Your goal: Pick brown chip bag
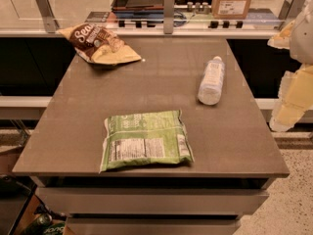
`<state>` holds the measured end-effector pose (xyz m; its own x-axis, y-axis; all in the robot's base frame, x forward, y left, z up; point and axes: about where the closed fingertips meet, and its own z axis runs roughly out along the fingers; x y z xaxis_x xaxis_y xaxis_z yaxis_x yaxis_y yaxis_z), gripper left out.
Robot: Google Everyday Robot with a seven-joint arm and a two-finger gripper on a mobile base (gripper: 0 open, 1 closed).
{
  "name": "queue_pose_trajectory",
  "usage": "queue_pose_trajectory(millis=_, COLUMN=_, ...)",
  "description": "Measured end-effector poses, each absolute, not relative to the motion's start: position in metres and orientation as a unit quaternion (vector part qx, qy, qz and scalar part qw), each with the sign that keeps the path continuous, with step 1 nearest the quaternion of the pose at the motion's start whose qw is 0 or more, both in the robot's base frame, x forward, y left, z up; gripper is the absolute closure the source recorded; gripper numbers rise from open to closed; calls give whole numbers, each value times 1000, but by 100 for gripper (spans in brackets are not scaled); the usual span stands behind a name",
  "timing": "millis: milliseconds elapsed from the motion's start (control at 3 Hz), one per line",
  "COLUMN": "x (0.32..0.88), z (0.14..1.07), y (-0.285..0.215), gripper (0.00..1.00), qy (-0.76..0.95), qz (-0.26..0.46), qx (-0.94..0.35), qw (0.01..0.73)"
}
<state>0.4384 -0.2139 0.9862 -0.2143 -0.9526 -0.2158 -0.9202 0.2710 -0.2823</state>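
The brown chip bag [98, 43] lies crinkled at the far left corner of the grey table [151, 82]. It has a dark brown panel with white script and pale yellow-tan edges. My gripper [291, 104] shows as white and pale yellow parts at the right edge of the view, beyond the table's right side and level with its middle. It is far from the brown bag and holds nothing that I can see.
A flat green bag [145, 140] with a white nutrition label lies near the table's front edge. A clear plastic bottle [212, 80] lies on its side at the right. A glass partition with metal posts [169, 9] runs behind the table.
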Motion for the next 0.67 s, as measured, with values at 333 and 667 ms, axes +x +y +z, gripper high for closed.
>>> queue_pose_trajectory(millis=333, x=438, z=986, y=-214, gripper=0, qy=778, qz=-46, qx=-602, qw=175)
queue_pose_trajectory(millis=667, x=447, z=991, y=-212, gripper=0, qy=780, qz=-47, qx=-595, qw=188)
